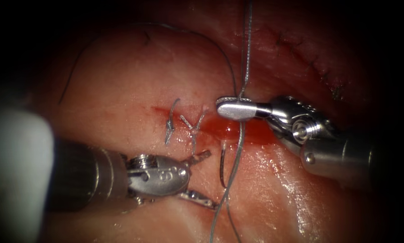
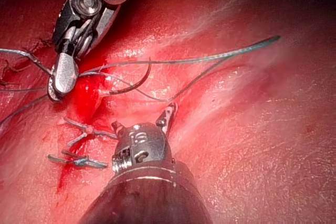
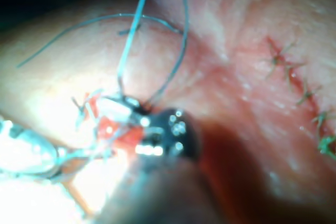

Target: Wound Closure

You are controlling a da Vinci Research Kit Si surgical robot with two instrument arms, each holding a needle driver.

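Centrally, right steel tool (image 1: pixel 231 109) clamps thin grey thread (image 1: pixel 246 54); left tool (image 1: pixel 206 180) gapes empty beside dark, stiff, likely slippery curved needle (image 1: pixel 221 166), lodged in tissue (image 1: pixel 120 81).

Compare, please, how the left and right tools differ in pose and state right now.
The left pincer is open and holds nothing, while the right pincer is shut on the thread. The left pincer sits below the cut, near the needle standing in the tissue; the right pincer lies over the cut. Both are needle drivers.
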